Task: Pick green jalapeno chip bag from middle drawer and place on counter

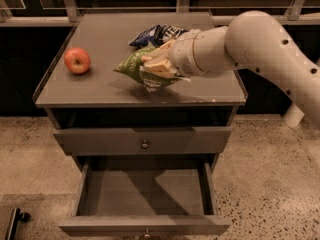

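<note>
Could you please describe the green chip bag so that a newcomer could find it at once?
On the grey counter above the open middle drawer, look near its middle, where the gripper is letting go of the green jalapeno chip bag. It is the crumpled green one with pale lettering, in front of the dark blue chip bag and right of the red apple.

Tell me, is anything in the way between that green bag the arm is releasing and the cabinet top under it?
Nothing visible. The gripper is releasing the green jalapeno chip bag low over bare counter; the dark blue chip bag lies behind it, the apple well off to one side.
</note>
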`<control>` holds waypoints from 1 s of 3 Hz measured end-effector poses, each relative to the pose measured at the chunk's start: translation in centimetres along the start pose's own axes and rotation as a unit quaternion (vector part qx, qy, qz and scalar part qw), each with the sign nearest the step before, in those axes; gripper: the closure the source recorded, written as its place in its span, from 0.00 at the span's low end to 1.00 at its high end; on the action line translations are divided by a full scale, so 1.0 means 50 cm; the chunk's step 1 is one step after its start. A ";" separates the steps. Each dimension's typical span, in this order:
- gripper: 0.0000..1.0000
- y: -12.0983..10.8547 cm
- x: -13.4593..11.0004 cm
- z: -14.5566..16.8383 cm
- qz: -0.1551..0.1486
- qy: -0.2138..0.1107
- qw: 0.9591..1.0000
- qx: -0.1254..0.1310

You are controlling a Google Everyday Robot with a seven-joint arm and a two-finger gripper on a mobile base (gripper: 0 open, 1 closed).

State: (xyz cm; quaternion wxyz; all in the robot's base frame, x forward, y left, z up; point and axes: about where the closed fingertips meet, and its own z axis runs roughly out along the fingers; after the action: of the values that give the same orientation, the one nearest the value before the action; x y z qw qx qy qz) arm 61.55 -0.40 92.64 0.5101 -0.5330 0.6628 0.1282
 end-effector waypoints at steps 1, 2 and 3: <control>0.36 0.000 0.000 0.000 0.000 0.000 1.000 0.000; 0.13 0.000 0.000 0.000 0.000 0.000 1.000 0.000; 0.00 0.000 0.000 0.000 0.000 0.000 1.000 0.000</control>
State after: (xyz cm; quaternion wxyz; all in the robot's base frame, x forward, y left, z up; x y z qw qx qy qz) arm 61.55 -0.38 92.63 0.5101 -0.5331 0.6627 0.1282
